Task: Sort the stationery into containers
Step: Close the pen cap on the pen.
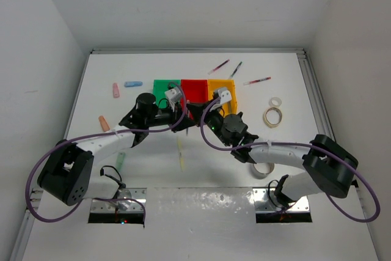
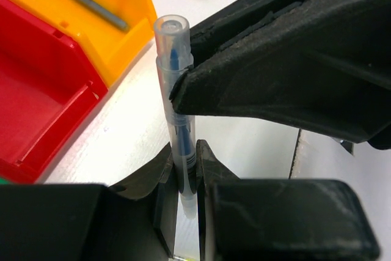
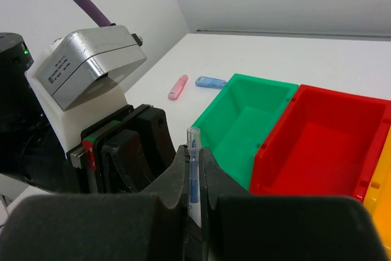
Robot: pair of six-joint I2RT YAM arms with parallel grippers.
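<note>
A blue pen with a clear cap (image 2: 177, 120) stands upright between both grippers, just in front of the containers. My left gripper (image 2: 185, 151) is shut on its lower barrel. My right gripper (image 3: 193, 152) is shut on the same pen (image 3: 193, 137) near the cap, its fingers (image 2: 275, 59) filling the left wrist view. The two grippers meet in the top view, left (image 1: 182, 114) and right (image 1: 200, 117). The green (image 1: 166, 81), red (image 1: 194, 81) and yellow-orange (image 1: 221, 82) bins sit in a row behind them. A dark pen (image 2: 91, 5) lies in the yellow-orange bin.
Loose on the table: pink (image 1: 115, 90), blue (image 1: 133, 84), orange (image 1: 104, 123) and green (image 1: 121, 161) short pieces at left, a pale yellow pen (image 1: 181, 154) in front, thin pens (image 1: 219, 66) (image 1: 236, 69) (image 1: 257, 80) behind the bins, tape rolls (image 1: 273, 116) (image 1: 263, 168) at right.
</note>
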